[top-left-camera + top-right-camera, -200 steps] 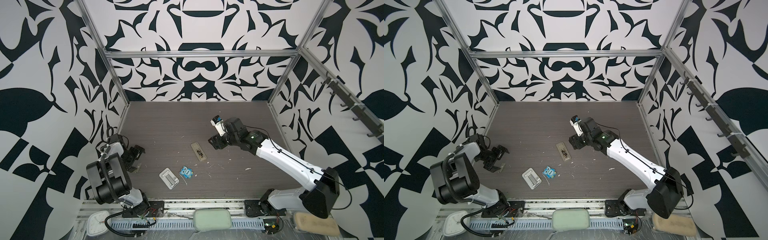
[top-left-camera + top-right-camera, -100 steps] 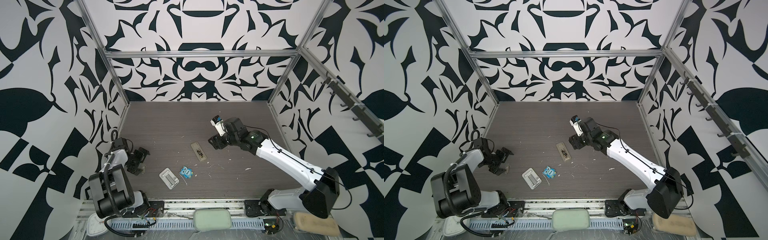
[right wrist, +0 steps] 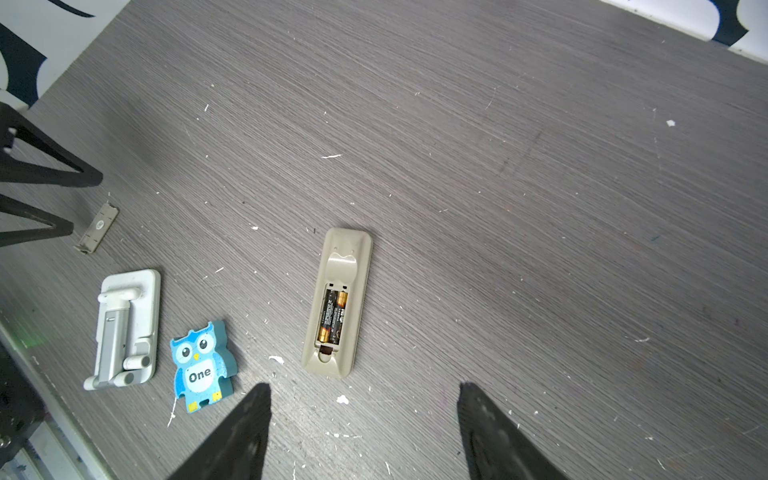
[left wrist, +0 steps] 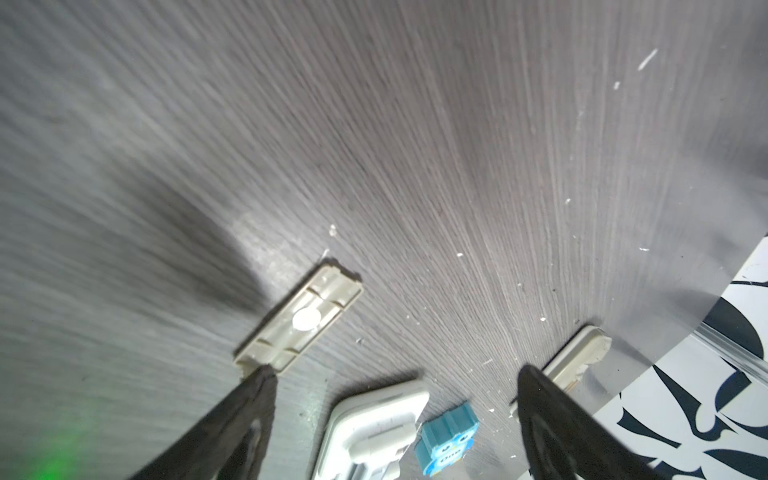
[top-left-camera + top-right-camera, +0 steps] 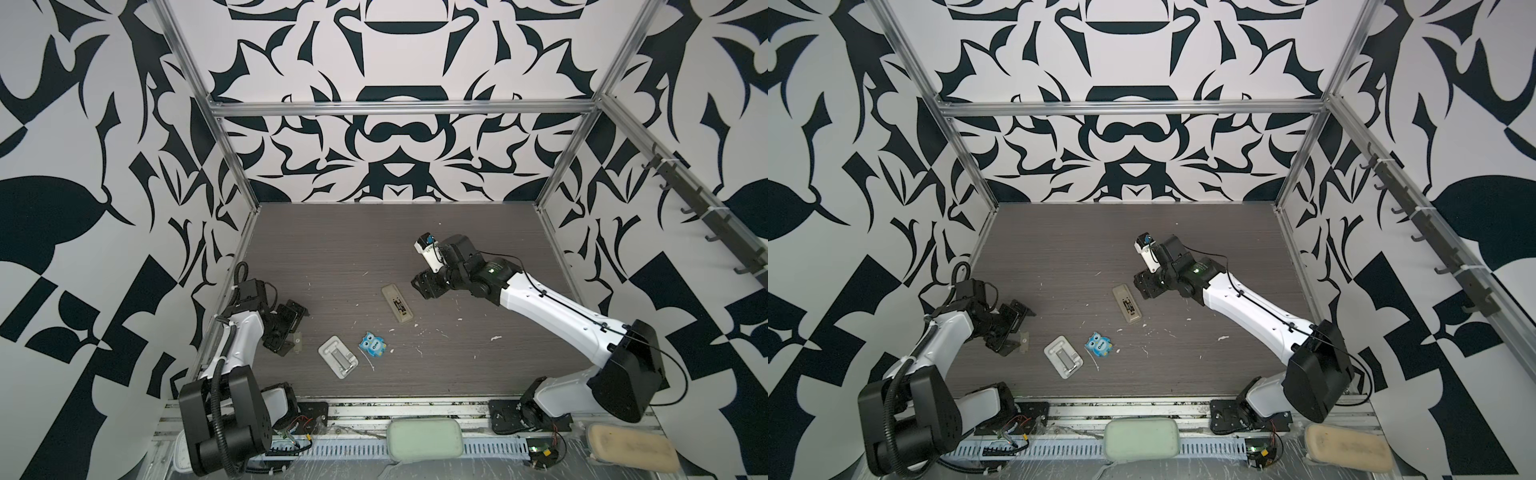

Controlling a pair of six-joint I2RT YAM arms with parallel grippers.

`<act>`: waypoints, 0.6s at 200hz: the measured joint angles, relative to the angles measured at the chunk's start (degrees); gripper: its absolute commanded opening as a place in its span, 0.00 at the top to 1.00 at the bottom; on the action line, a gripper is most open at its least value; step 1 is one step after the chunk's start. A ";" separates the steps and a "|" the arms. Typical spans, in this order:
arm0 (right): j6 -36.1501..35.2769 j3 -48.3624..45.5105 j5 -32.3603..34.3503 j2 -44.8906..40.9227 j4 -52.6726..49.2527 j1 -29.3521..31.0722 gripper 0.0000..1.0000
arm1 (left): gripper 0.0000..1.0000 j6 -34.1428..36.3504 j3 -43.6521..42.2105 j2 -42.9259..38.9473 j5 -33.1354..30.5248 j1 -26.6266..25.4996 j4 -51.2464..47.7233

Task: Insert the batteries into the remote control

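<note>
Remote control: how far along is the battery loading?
Done: both batteries sit side by side in the remote control's open bay. In hand: nothing held; the left gripper is open by the loose battery cover on the table, the right gripper open above the remote. Left: closing the bay with that cover, probably.

A blue owl (image 3: 202, 365) lies just beside a white stand (image 3: 150, 307).

White stand (image 4: 376, 419) cut off, remote control (image 4: 578, 353) half hidden
</note>
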 measured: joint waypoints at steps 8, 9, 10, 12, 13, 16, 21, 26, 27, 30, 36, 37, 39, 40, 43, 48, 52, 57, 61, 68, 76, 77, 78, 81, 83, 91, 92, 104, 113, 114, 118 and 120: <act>0.02 0.00 -0.02 0.00 0.02 0.00 0.26 | 0.09 -0.04 0.13 -0.13 -0.24 -0.17 -0.33; 0.00 0.00 -0.02 0.00 0.02 0.00 0.26 | 0.09 -0.04 0.15 -0.13 -0.35 -0.20 -0.37; 0.02 0.00 -0.02 0.00 0.02 0.00 0.26 | 0.09 -0.07 0.15 -0.13 -0.39 -0.24 -0.42; 0.00 0.00 -0.02 0.00 0.02 0.00 0.26 | 0.09 -0.11 0.15 -0.13 -0.50 -0.31 -0.46; 0.00 0.00 -0.02 0.00 0.02 0.00 0.26 | 0.09 -0.11 0.17 -0.13 -0.55 -0.35 -0.46; 0.00 0.00 -0.02 0.00 0.02 0.00 0.26 | 0.09 -0.20 0.17 -0.13 -0.70 -0.44 -0.57; 0.00 0.00 -0.04 0.00 0.00 0.00 0.26 | 0.09 -0.31 0.17 -0.13 -1.18 -0.66 -0.74; 0.00 0.00 -0.07 0.00 0.00 0.00 0.26 | 0.09 -0.44 0.17 -0.13 -1.75 -0.90 -1.01; 0.00 0.00 -0.07 0.00 0.02 0.00 0.26 | 0.09 -0.48 0.17 -0.13 -1.95 -0.98 -1.09; 0.00 0.00 -0.09 0.00 0.02 0.00 0.26 | 0.09 -0.59 0.17 -0.13 -2.27 -1.14 -1.22; 0.00 0.00 -0.11 0.00 0.00 0.00 0.26 | 0.09 -0.76 0.17 -0.13 -3.08 -1.44 -1.49; 0.00 0.00 -0.13 0.00 0.02 0.00 0.26 | 0.09 -0.79 0.17 -0.13 -3.15 -1.49 -1.51; 0.02 0.00 -0.15 0.00 0.02 0.00 0.26 | 0.09 -0.87 0.17 -0.13 -3.48 -1.57 -1.55; 0.02 0.00 -0.15 0.00 0.02 0.00 0.26 | 0.09 -0.87 0.17 -0.13 -3.61 -1.60 -1.57; 0.02 0.00 -0.17 0.00 0.02 0.00 0.26 | 0.09 -0.96 0.17 -0.13 -4.00 -1.68 -1.66; 0.02 0.00 -0.20 0.00 0.02 0.00 0.26 | 0.09 -1.07 0.15 -0.13 -4.81 -1.84 -1.73; 0.02 0.00 -0.22 0.00 0.00 0.00 0.26 | 0.09 -1.16 0.15 -0.13 -5.31 -1.92 -1.73; 0.02 0.00 -0.24 0.00 0.02 0.00 0.26 | 0.09 -1.31 0.15 -0.13 -5.86 -1.99 -1.73; 0.02 0.00 -0.28 0.00 0.02 0.00 0.26 | 0.09 -1.40 0.15 -0.07 -6.32 -2.01 -1.73; 0.02 0.00 -0.37 0.00 0.02 0.00 0.26 | 0.08 -1.51 0.15 0.17 -6.97 -2.05 -1.68; 0.02 0.00 -0.39 0.00 0.02 0.00 0.26 | 0.07 -1.53 0.15 0.66 -7.34 -2.25 -1.64; 0.02 0.00 -0.42 0.00 0.02 0.00 0.26 | 0.07 -1.53 0.15 0.74 -7.41 -2.25 -1.64; 0.02 0.00 -0.42 0.00 0.02 0.00 0.26 | 0.07 -1.53 0.15 0.81 -7.45 -2.27 -1.62; 0.02 0.00 -0.42 0.00 0.02 0.00 0.26 | 0.07 -1.53 0.15 1.09 -7.61 -2.40 -1.57; 0.02 0.00 -0.42 0.00 0.02 0.00 0.26 | 0.07 -1.51 0.15 1.29 -7.78 -2.51 -1.57; 0.02 0.00 -0.42 0.00 0.02 0.00 0.26 | 0.07 -1.49 0.15 2.21 -8.24 -3.06 -1.53; 0.02 0.00 -0.42 0.00 0.02 0.00 0.26 | 0.06 -1.49 0.15 2.32 -8.26 -3.15 -1.53; 0.00 0.00 -0.42 0.00 0.04 0.00 0.26 | 0.06 -1.44 0.17 3.87 -8.83 -4.33 -1.53; -0.02 0.00 -0.42 0.00 0.04 0.00 0.26 | 0.06 -1.44 0.20 5.42 -9.14 -5.33 -1.51; -0.02 0.00 -0.42 0.00 0.04 0.00 0.26 | 0.06 -1.42 0.20 5.70 -9.25 -5.53 -1.51; -0.02 0.00 -0.42 0.00 0.07 0.00 0.26 | 0.06 -1.42 0.22 6.32 -9.42 -5.92 -1.51; -0.02 0.00 -0.42 0.00 0.07 0.00 0.26 | 0.06 -1.44 0.22 6.75 -9.53 -6.21 -1.49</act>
